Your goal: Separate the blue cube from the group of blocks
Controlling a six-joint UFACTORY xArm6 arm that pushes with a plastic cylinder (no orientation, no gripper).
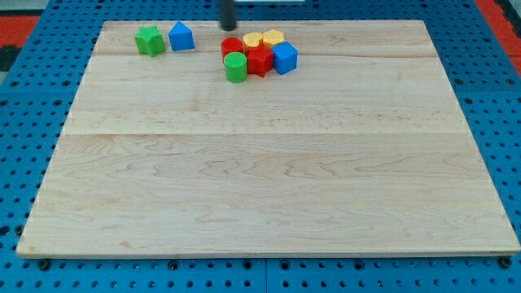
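Pincer: our arm carries none, only a dark rod, so no released or clenched state applies. We see our tip (229, 28) near the view's top, moving just above the red cylinder (232, 46), close to it; whether it touches, we cannot tell.

Landmark for all positions: red cylinder.

Blue cube (284, 58): to the view's right of the cylinder and slightly lower, at the right end of the cluster. It appears to touch the red block (260, 60) on its left; that block's shape is unclear.

Red block: just right of and below the cylinder, packed against it.

Green cylinder (236, 67): directly below the red cylinder, touching or nearly so.

Two yellow blocks: one (253, 40) just right of the cylinder, the other (273, 38) further right, above the cube. Shapes look faceted, not certain.

Green star (150, 40): well to the left of the cylinder, apart from the cluster.

Blue house-shaped block (181, 37): between the star and the cylinder, just beside the star.

All blocks sit along the top part of the wooden worktop (269, 179).
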